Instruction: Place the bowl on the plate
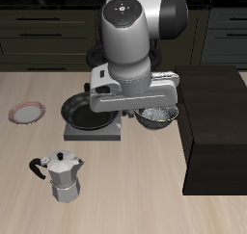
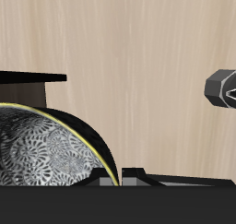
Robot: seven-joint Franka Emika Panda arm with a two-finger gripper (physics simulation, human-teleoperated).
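Note:
The bowl [image 1: 156, 116] has a yellow-edged rim and a shiny, speckled grey-white inside. It hangs under my gripper [image 1: 152, 103] beside the stove, near the middle of the table. In the wrist view the bowl [image 2: 41, 149] fills one side, and my gripper [image 2: 118, 175] is shut on its rim, one finger [image 2: 135, 175] showing just outside it. The plate [image 1: 27, 113] has a pink-red rim and a pale centre. It lies flat on the table at the far side of the frying pan from the bowl, well apart from my gripper. It is out of the wrist view.
A black frying pan [image 1: 87, 113] sits on a grey stove [image 1: 94, 132] between bowl and plate. A silver moka pot [image 1: 64, 176] stands nearer the front edge; part of its grey body [image 2: 224, 88] shows in the wrist view. A big dark cabinet [image 1: 217, 127] stands close beside the bowl.

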